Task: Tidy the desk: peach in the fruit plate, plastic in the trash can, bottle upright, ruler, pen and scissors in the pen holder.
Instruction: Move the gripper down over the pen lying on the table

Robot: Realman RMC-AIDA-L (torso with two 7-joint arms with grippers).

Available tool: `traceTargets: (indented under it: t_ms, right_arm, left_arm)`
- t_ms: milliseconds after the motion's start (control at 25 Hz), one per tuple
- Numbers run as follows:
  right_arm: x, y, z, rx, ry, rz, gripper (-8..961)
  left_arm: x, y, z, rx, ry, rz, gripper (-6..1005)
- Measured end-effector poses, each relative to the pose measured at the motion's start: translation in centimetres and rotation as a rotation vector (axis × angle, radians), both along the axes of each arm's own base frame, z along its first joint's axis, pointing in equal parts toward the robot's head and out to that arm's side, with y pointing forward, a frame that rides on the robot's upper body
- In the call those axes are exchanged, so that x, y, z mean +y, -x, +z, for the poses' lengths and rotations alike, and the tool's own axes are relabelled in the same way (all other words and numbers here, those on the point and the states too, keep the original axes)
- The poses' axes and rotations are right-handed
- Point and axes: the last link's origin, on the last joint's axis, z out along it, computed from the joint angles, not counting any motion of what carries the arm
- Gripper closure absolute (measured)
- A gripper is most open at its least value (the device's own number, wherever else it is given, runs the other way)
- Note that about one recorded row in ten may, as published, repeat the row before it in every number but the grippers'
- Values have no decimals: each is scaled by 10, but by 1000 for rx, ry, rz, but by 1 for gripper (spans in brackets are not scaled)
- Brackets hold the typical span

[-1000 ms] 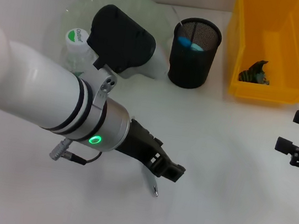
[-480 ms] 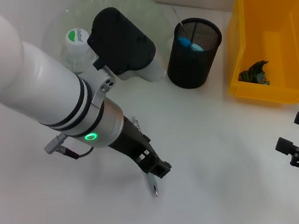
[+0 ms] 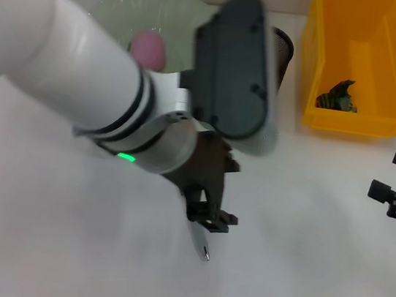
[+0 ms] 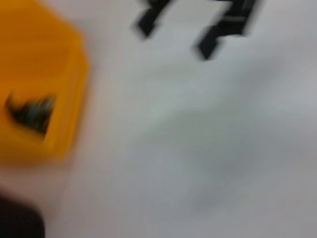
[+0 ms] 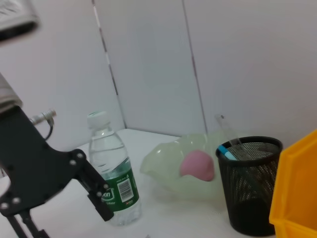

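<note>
Bright, even overhead light washes the white desk, with only faint soft shadows. In the head view the left arm smears with motion blur. The left wrist view is wholly blurred, the trash can at nine o'clock a soft smudge. The right wrist view stays fairly sharp.

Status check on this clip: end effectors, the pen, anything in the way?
Left end effector low over the pen on the desk, grip unclear. Right end effector open, parked at desk's right edge. Nothing else near the pen.

Left claw points down over the pen on the desk; peach in fruit plate
</note>
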Motion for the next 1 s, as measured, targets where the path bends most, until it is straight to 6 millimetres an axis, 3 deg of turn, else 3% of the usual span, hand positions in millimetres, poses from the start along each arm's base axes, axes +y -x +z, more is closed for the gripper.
traceTargets:
  t_ms: [160,360,680,1000]
  right_arm:
    - [-2,-4,0,35,-10,-38,113]
    - [-4,-7,-2,89,-18,-86,113]
    - [-5,-6,-9,137,5,-129,113]
    - [0,0,-16,155,20,-121,113]
  left_arm:
    - [-4,-20,-7,126,140,-261,288]
    - [-6,-21,-24,361,278,-548,287]
    - [-15,-18,-36,519,343,-766,288]
    - [-24,-24,-49,524,436,-879,291]
